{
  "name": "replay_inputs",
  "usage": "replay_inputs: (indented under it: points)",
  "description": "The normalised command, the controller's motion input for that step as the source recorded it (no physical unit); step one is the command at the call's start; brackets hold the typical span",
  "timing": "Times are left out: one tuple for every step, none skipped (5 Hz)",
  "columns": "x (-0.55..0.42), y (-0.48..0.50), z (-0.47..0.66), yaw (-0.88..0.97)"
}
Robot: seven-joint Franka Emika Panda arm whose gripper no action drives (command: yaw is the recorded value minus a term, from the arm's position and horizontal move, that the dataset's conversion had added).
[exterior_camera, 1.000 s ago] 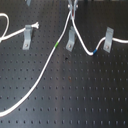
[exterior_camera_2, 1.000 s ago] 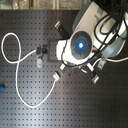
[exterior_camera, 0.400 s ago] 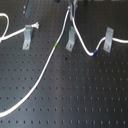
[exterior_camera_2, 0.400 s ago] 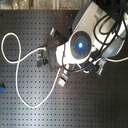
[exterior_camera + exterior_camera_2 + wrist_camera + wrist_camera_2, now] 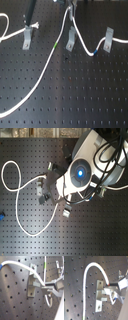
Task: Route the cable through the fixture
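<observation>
The white cable [image 5: 45, 70] runs from the first exterior view's lower left, past its green band [image 5: 55, 46], up to my gripper [image 5: 71, 6] at the top edge. From there it drops beside the middle fixture [image 5: 71, 39], sags past its blue band [image 5: 96, 50] and rises to the right fixture [image 5: 108, 39]. In the first wrist view the fingers [image 5: 53, 284] are shut on the cable [image 5: 30, 268] right beside a fixture [image 5: 32, 283]. The second wrist view shows the cable [image 5: 89, 267] arcing over that fixture [image 5: 101, 294] into the gripper [image 5: 110, 286].
A third fixture [image 5: 27, 36] stands at the first exterior view's left, with a cable end loop [image 5: 4, 22] beside it. In the second exterior view the arm [image 5: 80, 172] covers the middle fixture and a slack loop [image 5: 12, 188] lies to the second exterior view's left. Everything sits on a black perforated board [image 5: 85, 95].
The slack loop in the second exterior view has stayed as it was. The gripper has turned, but it and the held cable have hardly moved.
</observation>
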Motion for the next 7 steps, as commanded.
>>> replay_inputs:
  points:
    - [-0.002,0.018,0.0,-0.77]
    - [-0.024,0.038,0.02,-0.77]
    - [-0.072,0.093,0.05,-0.7]
    - [0.132,0.293,0.08,-0.53]
    - [0.181,0.424,0.13,-0.39]
    - [0.0,0.0,0.02,0.0]
    - [-0.43,0.085,0.32,-0.23]
